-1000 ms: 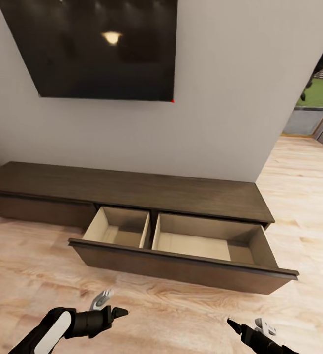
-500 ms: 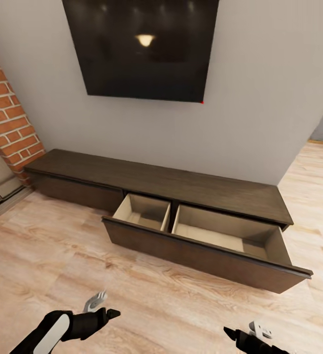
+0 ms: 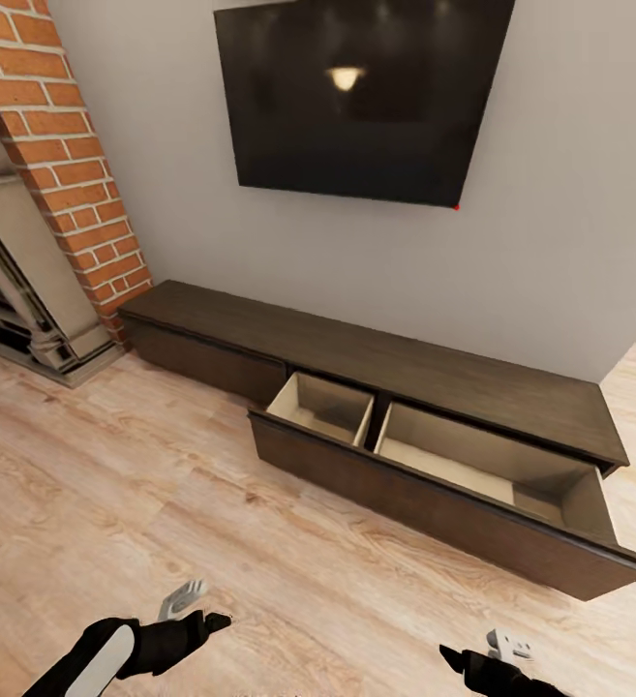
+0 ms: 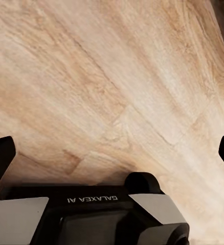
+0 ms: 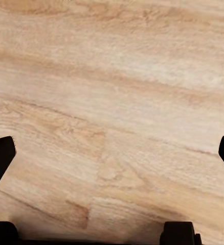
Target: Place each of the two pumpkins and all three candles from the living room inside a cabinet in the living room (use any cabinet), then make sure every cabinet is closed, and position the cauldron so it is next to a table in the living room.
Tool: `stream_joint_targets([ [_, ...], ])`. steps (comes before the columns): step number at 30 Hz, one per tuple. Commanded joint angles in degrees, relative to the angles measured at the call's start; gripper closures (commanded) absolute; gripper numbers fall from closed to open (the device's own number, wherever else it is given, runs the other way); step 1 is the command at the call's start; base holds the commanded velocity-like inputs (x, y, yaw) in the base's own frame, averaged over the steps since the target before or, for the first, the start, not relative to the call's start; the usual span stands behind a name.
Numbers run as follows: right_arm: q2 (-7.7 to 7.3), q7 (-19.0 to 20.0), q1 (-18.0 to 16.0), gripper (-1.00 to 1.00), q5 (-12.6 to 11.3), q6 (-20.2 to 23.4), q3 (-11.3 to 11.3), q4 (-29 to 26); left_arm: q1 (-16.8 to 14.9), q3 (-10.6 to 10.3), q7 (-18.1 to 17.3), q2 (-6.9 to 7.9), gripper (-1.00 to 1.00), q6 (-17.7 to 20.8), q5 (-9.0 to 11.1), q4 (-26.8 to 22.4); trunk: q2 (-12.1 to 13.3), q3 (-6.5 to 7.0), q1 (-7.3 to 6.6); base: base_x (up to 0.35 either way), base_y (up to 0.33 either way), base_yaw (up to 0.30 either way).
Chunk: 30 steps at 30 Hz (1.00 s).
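Cabinet (image 3: 385, 373) drawer pulled out, both end effectors (image 4: 112, 153) (image 5: 112, 153) spread apart, holding nothing

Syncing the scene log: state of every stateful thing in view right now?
cabinet: right drawer pulled open, both compartments look empty; left drawer front shut
TV: screen dark
left gripper: open, holding nothing
right gripper: open, holding nothing

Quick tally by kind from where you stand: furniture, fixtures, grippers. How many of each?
Cabinet: 1, drawer pulled open
TV: 1
Brick fireplace: 1
Grippers: 2, left and right, both open
Total: 5
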Motion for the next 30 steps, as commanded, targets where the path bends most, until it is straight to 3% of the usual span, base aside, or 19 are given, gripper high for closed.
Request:
stream_joint_targets([
  [1,-0.04,0.3,0.0,-1.00,-0.2,-0.6,0.0,0.1,-0.1,-0.2,0.7,0.02,-1.00,-0.1,0.1,0.1,0.4,0.11,-0.23,-0.007,0.000,0.281],
  [5,-0.06,0.4,0.0,-1.00,-0.2,-1.4,0.0,0.2,-0.1,-0.1,3.7,-0.15,-1.00,-0.5,0.4,0.1,2.0,0.65,-1.11,-0.003,0.000,0.275],
  [17,1.01,0.9,0.0,-1.00,-0.2,-3.7,0.0,0.3,-0.1,0.0,4.4,-0.29,-1.00,-4.4,0.5,0.2,6.8,2.21,-3.75,0.000,0.000,0.246],
  [24,1.21,0.8,0.0,-1.00,-0.2,-4.8,0.1,0.5,-0.1,0.0,4.0,-0.29,-1.00,-4.7,0.6,0.3,6.8,2.15,-3.75,0.000,0.000,0.051],
  [30,1.83,0.5,0.0,-1.00,-0.1,-5.1,0.1,0.5,-0.1,0.0,3.8,-0.26,-1.00,-5.0,0.6,0.3,6.8,2.14,-3.75,0.004,0.000,0.219],
])
